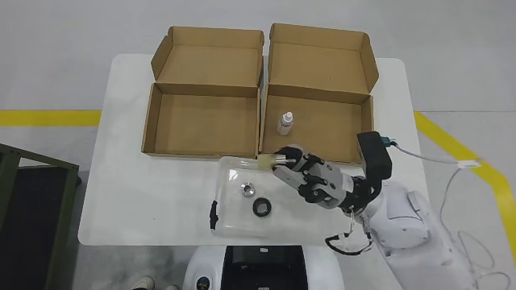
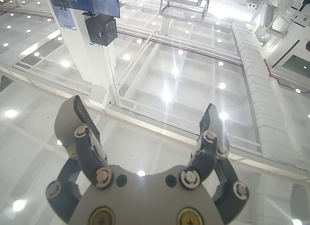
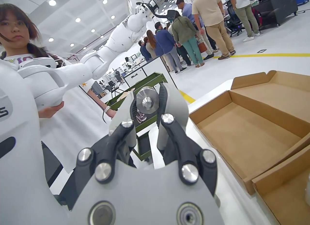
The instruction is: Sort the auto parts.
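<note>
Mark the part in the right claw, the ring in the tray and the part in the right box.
Held part (image 3: 147, 102): right wrist view, round metal face.
Ring (image 1: 258, 208): top view, black rim.
Boxed part (image 1: 285, 121): top view, white body.

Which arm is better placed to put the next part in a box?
Right. The right gripper is shut on a metal part close to a box; the left gripper is open, aimed at the ceiling.

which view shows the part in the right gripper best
The right wrist view: the metal part sits large and close, held in the right gripper. The top view shows it small at the gripper's tip. The left wrist view faces the ceiling.
</note>
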`<state>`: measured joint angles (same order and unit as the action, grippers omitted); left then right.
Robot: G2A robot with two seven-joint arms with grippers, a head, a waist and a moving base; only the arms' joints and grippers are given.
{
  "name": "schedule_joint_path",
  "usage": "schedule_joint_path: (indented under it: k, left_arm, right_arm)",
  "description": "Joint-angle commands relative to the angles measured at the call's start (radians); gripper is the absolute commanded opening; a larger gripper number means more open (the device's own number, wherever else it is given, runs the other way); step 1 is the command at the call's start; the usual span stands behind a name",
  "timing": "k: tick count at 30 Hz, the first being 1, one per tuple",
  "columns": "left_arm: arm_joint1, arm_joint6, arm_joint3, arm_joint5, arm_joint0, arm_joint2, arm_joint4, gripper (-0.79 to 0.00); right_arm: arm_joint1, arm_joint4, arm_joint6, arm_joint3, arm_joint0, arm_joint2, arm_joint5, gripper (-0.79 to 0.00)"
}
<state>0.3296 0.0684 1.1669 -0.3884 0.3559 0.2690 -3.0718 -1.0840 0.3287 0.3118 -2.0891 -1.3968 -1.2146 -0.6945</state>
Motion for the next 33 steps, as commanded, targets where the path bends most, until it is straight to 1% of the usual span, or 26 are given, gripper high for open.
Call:
schedule_joint_path:
  k: [1,6,8,12,20,26,33]
  left_arm:
    - [0.0,0.0,0.0,0.0,0.0,0.0,0.0,0.0]
    - [0.0,0.0,0.0,0.0,0.0,0.0,0.0,0.0]
    - [0.0,0.0,0.0,0.0,0.0,0.0,0.0,0.0]
    - [0.0,0.0,0.0,0.0,0.0,0.0,0.0,0.0]
    - [0.0,0.0,0.0,0.0,0.0,0.0,0.0,0.0]
    - [0.0,0.0,0.0,0.0,0.0,0.0,0.0,0.0]
    - [0.0,0.0,0.0,0.0,0.0,0.0,0.0,0.0]
  right_arm:
    - [0.0,0.013,0.005,0.002,0.001,0.0,0.003,-0.785]
    - [0.0,0.101,0.02,0.017,0.004,-0.008,0.022,-0.785]
    - [0.003,0.186,0.044,0.035,0.011,-0.024,0.042,-0.785]
    - [0.006,0.3,0.054,0.06,0.01,-0.05,0.093,-0.785]
    - [0.011,0.491,0.082,0.101,0.023,-0.082,0.17,-0.785]
    - [0.012,0.649,0.123,0.148,0.065,-0.088,0.256,-0.785]
    - [0.007,0.755,0.168,0.224,0.132,-0.051,0.284,-0.785]
